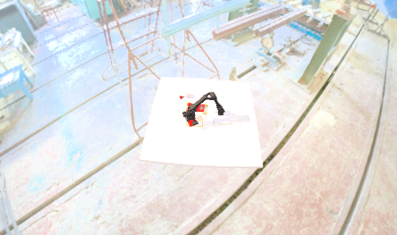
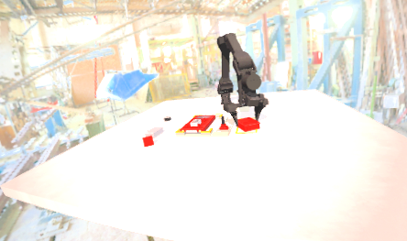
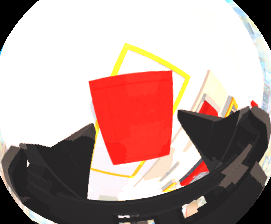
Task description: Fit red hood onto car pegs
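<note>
The red hood [image 2: 247,124] [image 3: 133,116] [image 1: 192,123] lies flat on the white table [image 2: 298,169] [image 1: 223,143], inside a yellow outlined rectangle [image 3: 127,50]. My gripper [image 2: 247,115] [image 3: 139,135] [image 1: 190,117] is open and empty. It hangs just above the hood, with one dark finger on each side of it. The red car chassis in its jig [image 2: 198,124] [image 1: 197,107] stands to the left of the hood in the exterior view. Its pegs and engine are too small to make out.
A small red upright piece [image 2: 223,125] stands between the chassis and the hood. A red and white block [image 2: 151,136] [image 1: 181,96] and a small dark object [image 2: 168,118] lie farther left. The arm's base stands behind the hood.
</note>
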